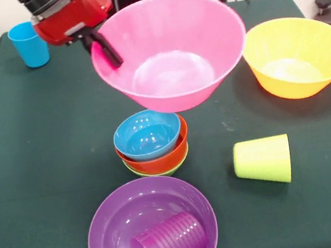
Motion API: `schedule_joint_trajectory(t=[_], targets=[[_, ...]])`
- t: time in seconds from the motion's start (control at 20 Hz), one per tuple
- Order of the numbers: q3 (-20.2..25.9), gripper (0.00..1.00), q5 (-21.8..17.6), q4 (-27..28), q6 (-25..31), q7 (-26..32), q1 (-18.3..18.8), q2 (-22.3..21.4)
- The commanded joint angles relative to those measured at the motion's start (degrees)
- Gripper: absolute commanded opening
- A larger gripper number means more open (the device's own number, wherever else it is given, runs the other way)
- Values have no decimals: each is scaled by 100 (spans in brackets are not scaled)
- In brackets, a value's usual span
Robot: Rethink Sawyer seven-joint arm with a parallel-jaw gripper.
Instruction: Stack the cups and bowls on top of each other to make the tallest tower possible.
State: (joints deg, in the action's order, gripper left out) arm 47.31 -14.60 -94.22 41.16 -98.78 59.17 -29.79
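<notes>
Pink, glossy plastic fills the upper middle of my view: the large pink bowl [171,52] hangs tilted in the air, its rim pinched at about 9 o'clock by the gripper [105,49], whose black finger [107,49] lies inside the wall, clenched on the bowl. The red arm [69,11] enters from 11 o'clock. Just below the bowl I see the small bowls nested upright: blue bowl [147,134] in orange bowl [161,156] in green bowl [160,171], all smooth and round. At 6 o'clock the wide purple bowl [150,228] holds a ribbed purple cup [169,244] lying on its side. A lime green cup [263,159] lies tipped over at 4 o'clock; the yellow bowl [298,56] stands at 2 o'clock, and a blue cup [29,44] stands upright at 10 o'clock. I read no labels or writing. Everything rests on a dark green cloth-covered table [40,154]; a pale wall shows behind.
</notes>
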Motion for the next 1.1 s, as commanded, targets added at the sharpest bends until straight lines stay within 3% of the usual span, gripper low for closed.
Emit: schedule_joint_trajectory(t=[0.05, 1.1], targets=[[-383, 0, -536, 597, 656, 764, -349, -51], [-482, 0, -679, 1008, 655, 631, -524, 141]])
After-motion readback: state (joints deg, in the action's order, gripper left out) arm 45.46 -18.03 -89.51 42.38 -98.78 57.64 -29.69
